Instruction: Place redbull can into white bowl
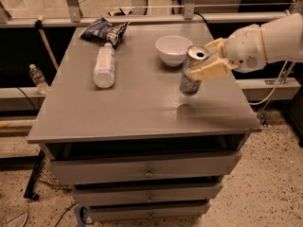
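The redbull can (191,82) is a slim silver-and-blue can with a shiny top. My gripper (208,62) reaches in from the right and is shut on the can's upper part, holding it upright a little above the grey table (142,108). The white bowl (173,49) sits on the table just behind and left of the can, apart from it. The can's top is lower than the bowl's rim in the view.
A clear plastic bottle (104,65) with a white cap lies on the table's left half. A dark chip bag (105,30) lies at the back left. Another bottle (38,78) stands on a ledge to the left. Drawers are below the tabletop.
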Controlling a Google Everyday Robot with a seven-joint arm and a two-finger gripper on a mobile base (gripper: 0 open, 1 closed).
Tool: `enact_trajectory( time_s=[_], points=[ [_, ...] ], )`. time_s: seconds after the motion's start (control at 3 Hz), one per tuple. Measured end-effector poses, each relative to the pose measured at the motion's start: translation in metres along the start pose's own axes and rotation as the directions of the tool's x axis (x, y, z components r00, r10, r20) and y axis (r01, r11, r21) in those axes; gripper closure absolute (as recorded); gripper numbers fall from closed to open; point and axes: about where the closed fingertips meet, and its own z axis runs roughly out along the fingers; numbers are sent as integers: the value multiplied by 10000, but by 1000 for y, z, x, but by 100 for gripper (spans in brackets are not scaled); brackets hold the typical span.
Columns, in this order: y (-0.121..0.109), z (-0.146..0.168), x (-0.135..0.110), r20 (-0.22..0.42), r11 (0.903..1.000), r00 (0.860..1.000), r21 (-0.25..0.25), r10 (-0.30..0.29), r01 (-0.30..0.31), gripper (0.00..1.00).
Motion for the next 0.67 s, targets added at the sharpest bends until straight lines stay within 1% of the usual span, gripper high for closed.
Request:
enact_trajectory(
  time_s=[0.33, 0.67],
  points=[
    [-28, 7, -4, -431, 9994, 9987, -180, -289, 281, 100],
    [-75, 3, -55, -716, 9889, 9867, 194, -1458, 1475, 100]
  ],
)
